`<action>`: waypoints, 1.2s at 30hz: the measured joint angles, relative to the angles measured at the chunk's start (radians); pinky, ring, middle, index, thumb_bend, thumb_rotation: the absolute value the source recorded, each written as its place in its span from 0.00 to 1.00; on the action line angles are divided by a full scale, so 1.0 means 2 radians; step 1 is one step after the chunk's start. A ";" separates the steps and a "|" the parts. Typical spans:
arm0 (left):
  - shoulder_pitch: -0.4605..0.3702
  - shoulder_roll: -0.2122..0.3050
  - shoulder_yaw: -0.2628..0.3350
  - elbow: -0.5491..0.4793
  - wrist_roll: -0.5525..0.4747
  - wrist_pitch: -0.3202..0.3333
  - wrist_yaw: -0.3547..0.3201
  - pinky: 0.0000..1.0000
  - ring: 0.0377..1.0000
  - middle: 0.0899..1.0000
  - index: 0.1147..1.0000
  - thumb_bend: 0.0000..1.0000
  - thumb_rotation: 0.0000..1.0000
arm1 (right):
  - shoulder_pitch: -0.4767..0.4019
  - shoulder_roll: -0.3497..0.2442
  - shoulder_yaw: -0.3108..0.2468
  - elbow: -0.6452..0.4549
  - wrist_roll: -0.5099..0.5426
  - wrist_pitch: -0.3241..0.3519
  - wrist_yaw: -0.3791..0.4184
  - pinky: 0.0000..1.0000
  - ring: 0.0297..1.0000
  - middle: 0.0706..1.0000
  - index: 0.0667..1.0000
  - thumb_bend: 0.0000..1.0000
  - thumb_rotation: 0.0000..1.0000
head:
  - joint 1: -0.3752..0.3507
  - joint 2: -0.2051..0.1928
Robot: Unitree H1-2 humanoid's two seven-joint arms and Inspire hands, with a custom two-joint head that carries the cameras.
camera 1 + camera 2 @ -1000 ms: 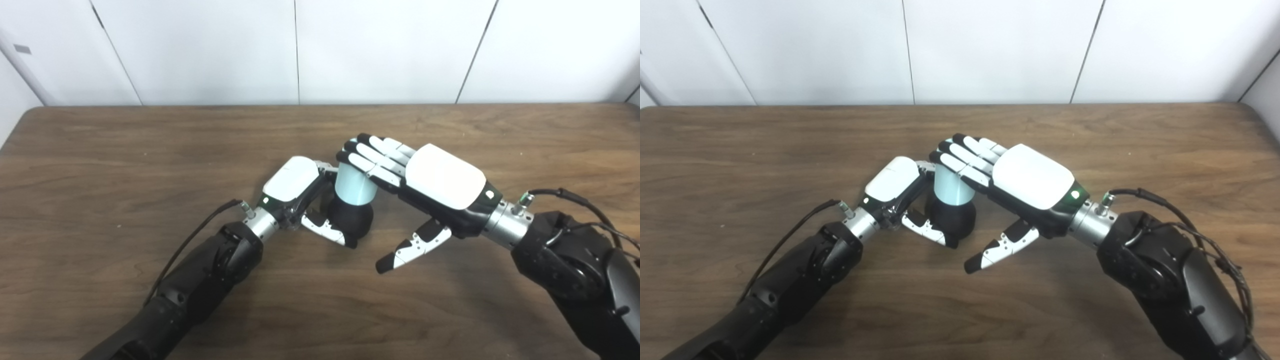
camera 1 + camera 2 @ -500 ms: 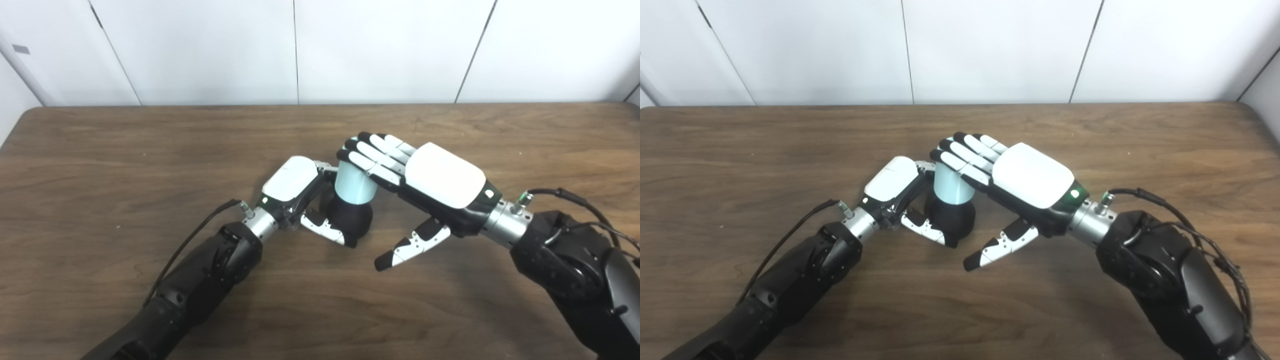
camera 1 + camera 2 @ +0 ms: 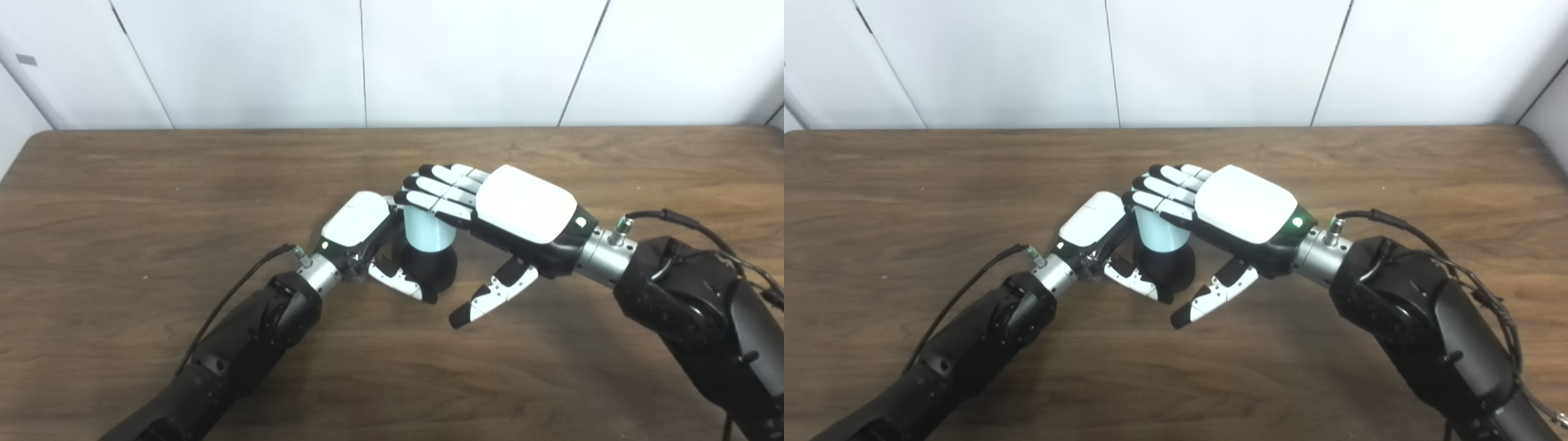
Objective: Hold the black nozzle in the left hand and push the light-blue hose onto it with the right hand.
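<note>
Left eye view: hose top hidden

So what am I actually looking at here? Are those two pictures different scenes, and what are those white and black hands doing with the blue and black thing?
It is one scene, photographed by two cameras side by side on a humanoid robot's head, so the views differ only slightly. The two dark arms coming in from the bottom edge are the robot's own, each ending in a mechanical hand with fingers and a thumb.

On the brown wooden table stands a black nozzle, rounded and dark, with a light-blue hose, a short pale tube, sitting upright on top of it. The left hand is wrapped around the nozzle to steady it. The right hand lies with its fingers stretched flat over the top of the hose, thumb hanging free below, as if pressing down rather than gripping. How far the hose has slid onto the nozzle cannot be seen.
</note>
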 measured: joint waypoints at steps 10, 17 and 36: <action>0.000 0.000 0.000 -0.001 0.000 0.000 -0.002 0.74 0.62 0.43 0.42 0.53 0.00 | 0.054 0.083 -0.086 0.026 0.093 0.035 -0.062 0.68 0.90 1.00 1.00 0.64 0.56 | -0.002 -0.004; 0.000 0.000 0.000 -0.004 0.000 0.001 -0.005 0.75 0.62 0.43 0.42 0.53 0.00 | 0.057 0.163 -0.179 0.037 0.216 0.109 -0.107 0.73 0.86 0.98 1.00 0.71 0.68 | -0.001 -0.004; 0.001 0.000 0.001 -0.004 -0.002 0.001 -0.006 0.64 0.61 0.43 0.42 0.53 0.00 | 0.058 0.149 -0.201 0.075 0.279 0.218 -0.144 0.62 0.77 0.86 0.88 0.53 0.50 | 0.001 -0.004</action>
